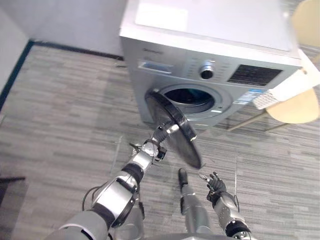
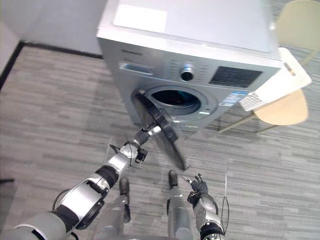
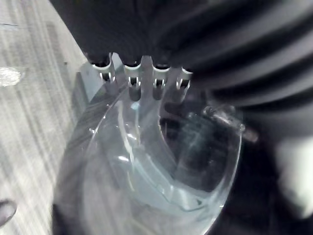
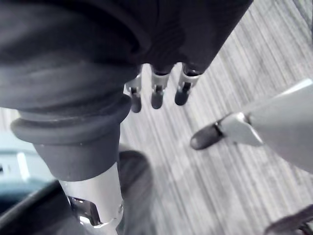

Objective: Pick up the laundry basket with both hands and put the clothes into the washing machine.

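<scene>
A silver-grey front-loading washing machine stands upright on the grey striped floor, far and centre. Its round, dark-glassed door is swung wide open toward the near side, hinged on the left, baring the dark drum opening.

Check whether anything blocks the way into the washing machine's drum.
Nothing visible does. The door is swung wide off the front, clear of the dark drum opening, with the left hand resting against the door's outer side. The right hand hangs low with its fingers open.
</scene>
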### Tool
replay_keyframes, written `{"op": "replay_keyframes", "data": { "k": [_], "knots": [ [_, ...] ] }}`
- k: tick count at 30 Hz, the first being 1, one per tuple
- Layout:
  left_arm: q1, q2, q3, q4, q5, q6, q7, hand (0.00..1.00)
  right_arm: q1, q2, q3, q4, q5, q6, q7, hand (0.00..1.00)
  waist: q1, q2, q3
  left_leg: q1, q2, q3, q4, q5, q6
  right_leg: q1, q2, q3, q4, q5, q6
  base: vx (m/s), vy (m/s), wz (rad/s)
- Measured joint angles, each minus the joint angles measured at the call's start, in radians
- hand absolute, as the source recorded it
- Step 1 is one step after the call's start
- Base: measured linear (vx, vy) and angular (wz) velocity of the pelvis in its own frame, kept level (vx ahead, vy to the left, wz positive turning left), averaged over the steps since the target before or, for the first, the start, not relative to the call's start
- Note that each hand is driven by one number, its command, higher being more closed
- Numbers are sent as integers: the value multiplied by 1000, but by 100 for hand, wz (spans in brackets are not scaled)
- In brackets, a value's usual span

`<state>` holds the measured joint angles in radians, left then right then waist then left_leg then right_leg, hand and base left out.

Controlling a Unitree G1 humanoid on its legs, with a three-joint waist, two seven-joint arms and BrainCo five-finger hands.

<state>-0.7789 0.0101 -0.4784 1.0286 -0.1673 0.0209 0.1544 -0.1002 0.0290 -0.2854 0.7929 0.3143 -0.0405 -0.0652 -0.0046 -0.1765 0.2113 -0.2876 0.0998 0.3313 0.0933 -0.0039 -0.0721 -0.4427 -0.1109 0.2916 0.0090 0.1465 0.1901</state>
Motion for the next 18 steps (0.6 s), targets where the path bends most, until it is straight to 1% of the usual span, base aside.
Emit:
{"op": "replay_keyframes", "data": {
  "k": [1,2,3,4,5,6,7,8,9,10,12,15,17,18],
  "knots": [
    [-63,-40,4,-7,-45,-1,1,0,9,-12,-4,-32,4,-1,0,0,-24,0,-2,1,5,34,10,-16,3,1,0,22,-33,-19,25,62,-21,-100],
    [-101,-62,13,-11,-74,-6,1,0,14,-17,-5,-40,8,-2,2,0,-37,1,-3,1,8,43,9,-21,5,0,-1,26,-45,-33,42,87,-22,-69],
    [-157,-89,22,-27,-115,-13,2,0,24,-18,-15,-44,10,-2,2,0,-57,1,-8,2,15,60,5,-25,8,-4,3,29,-54,-50,60,102,-14,-59],
    [-220,-122,34,-91,-196,-42,0,0,61,-12,-29,-43,11,0,2,0,-88,-18,-27,2,19,87,21,-42,-7,-20,5,41,-49,-28,39,147,-33,-50],
    [-238,-134,39,-116,-234,-55,0,0,80,-12,-33,-43,11,0,1,0,-97,-22,-31,2,23,92,39,-56,-13,-19,6,41,-47,-5,31,137,-50,-43],
    [-267,-145,40,-148,-296,-74,-1,0,114,-15,-38,-42,11,0,0,0,-99,-23,-35,2,34,101,75,-82,-18,-19,11,39,-43,39,18,141,-91,-49],
    [-285,-148,70,-190,-348,-97,1,0,142,-20,-40,-39,13,1,0,0,-99,-2,-51,-12,66,120,136,-126,-31,-20,37,55,-46,49,0,138,-104,-79],
    [-301,-143,118,-208,-378,-114,3,0,158,-17,-39,-39,18,1,2,0,-96,13,-60,-17,100,136,181,-162,-43,-22,63,70,-50,56,-8,137,-102,-86],
    [-306,-135,142,-213,-383,-119,7,0,160,-15,-36,-39,20,1,3,0,-96,21,-64,-17,113,137,197,-176,-45,-23,76,75,-51,58,-10,155,-111,-79],
    [-307,-114,177,-220,-387,-120,14,0,159,-16,-31,-39,21,1,4,0,-98,33,-71,-13,129,139,210,-195,-54,-24,93,81,-53,59,-12,116,-87,-51],
    [-289,-91,177,-231,-388,-119,13,0,156,-16,-25,-39,29,0,7,0,-95,41,-75,-2,132,138,206,-197,-55,-24,101,86,-53,60,-12,96,-64,-33],
    [-223,-92,205,-242,-387,-119,13,0,136,-17,13,-40,29,-10,20,0,-96,46,-77,17,127,136,191,-197,-54,-15,95,85,-51,60,-12,28,-8,-7],
    [-104,-94,260,-241,-377,-118,19,0,134,-14,43,-39,29,-22,24,0,-93,66,-80,30,124,116,187,-196,-54,10,87,58,-51,60,-12,-5,10,23],
    [-69,-96,278,-240,-376,-118,21,0,134,-14,50,-38,29,-22,23,0,-92,72,-79,33,123,102,185,-196,-54,18,85,47,-51,59,-12,-22,-2,48]
  ]
}}
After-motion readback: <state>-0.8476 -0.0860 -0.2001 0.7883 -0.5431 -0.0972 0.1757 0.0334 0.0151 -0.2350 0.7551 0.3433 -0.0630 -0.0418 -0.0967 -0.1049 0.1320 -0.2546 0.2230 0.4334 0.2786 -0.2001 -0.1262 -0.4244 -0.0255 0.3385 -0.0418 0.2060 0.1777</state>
